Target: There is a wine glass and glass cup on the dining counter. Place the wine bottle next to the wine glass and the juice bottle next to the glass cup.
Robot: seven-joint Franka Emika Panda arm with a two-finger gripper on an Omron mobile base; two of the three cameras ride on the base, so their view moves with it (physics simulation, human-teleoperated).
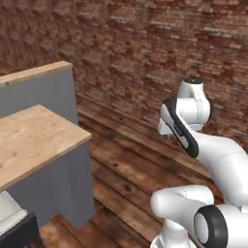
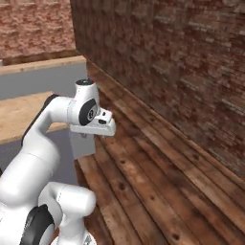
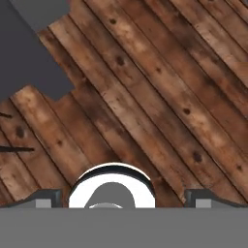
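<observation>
My gripper (image 3: 123,197) points down at the plank floor, open, with nothing between its two dark fingertips (image 3: 46,198), which stand far apart. The arm is folded close to its base, the hand (image 2: 95,125) hanging beside the end of the dining counter (image 1: 34,135), a light-wood top on plain grey panels. The bare stretch of that top in the left base view carries nothing. The wine glass, glass cup, wine bottle and juice bottle are out of view.
A taller grey partition with a wood cap (image 1: 36,72) stands behind the counter. A brick wall (image 2: 182,72) runs along the right over the wooden floor (image 2: 158,182). The grey panel's corner (image 3: 29,58) lies at the hand view's upper left. A white and dark object (image 1: 12,220) sits at the lower left.
</observation>
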